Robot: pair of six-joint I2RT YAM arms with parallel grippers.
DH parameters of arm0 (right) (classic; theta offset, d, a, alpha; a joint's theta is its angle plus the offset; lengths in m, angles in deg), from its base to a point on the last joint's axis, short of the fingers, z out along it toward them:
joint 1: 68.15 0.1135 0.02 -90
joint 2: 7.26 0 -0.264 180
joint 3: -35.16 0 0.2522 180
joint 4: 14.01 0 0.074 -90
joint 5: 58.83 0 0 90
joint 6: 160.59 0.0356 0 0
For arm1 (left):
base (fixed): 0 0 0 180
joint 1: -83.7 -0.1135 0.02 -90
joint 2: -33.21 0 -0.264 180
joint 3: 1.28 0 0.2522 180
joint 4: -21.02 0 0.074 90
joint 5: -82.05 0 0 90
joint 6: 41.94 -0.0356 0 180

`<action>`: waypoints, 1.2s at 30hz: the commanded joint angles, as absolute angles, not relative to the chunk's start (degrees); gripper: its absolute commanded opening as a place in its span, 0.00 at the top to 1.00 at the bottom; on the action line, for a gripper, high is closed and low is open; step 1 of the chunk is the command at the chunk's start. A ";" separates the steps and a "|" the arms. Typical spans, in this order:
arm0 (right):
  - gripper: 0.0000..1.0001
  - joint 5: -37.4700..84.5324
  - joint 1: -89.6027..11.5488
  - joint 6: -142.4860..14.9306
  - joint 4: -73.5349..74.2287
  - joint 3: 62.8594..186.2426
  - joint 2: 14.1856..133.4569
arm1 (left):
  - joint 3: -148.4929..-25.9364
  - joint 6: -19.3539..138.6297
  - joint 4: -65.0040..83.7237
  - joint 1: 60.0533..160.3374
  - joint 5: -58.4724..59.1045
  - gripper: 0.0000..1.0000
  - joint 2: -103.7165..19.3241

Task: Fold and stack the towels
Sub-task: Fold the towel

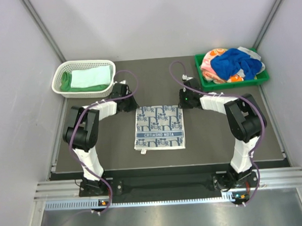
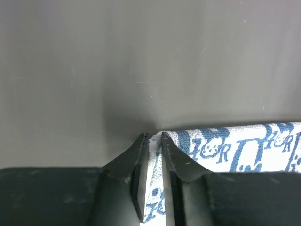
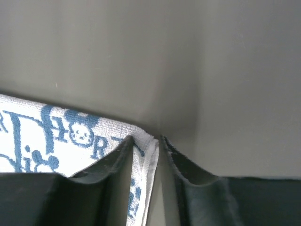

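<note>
The white terry towel with blue print is lying flat on the dark bench. The left gripper is clamping its far-left corner. The right gripper, jaws apart, is straddling its far-right corner.

**Robot lab test cell**

Two robot arms, the left arm and the right arm, are bolted to a metal rail at the near edge of a dark tabletop. Plain pale walls box it in on three sides, with metal struts in the corners. Purple cables loop over the arms. On the tabletop sit a basket and a tray of towels, and one towel laid flat.
</note>
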State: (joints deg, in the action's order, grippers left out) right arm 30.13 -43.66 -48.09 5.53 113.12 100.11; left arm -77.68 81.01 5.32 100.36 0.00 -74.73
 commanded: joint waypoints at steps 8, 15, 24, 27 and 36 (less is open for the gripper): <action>0.94 30.82 -43.10 -49.32 8.10 116.50 101.64 | -77.19 81.45 6.02 100.83 -1.00 0.99 -75.78; 1.00 29.94 -44.42 -49.41 7.40 119.05 101.64 | -78.67 82.69 9.80 100.75 -5.21 1.00 -73.84; 1.00 25.38 -48.46 -49.85 1.70 123.35 101.99 | -87.37 82.42 14.11 100.40 -7.42 1.00 -76.91; 0.99 23.54 -49.61 -50.03 0.20 124.50 101.81 | -89.31 82.42 15.34 99.78 -6.80 1.00 -78.15; 0.98 20.19 -49.79 -50.64 -5.78 118.90 97.34 | -83.70 82.07 20.88 99.25 -5.22 1.00 -73.76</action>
State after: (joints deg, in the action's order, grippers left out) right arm 22.20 -49.59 -49.84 -0.78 121.21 101.53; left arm -86.53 82.58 15.83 99.68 -5.66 -77.66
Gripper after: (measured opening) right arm 0.026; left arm 0.015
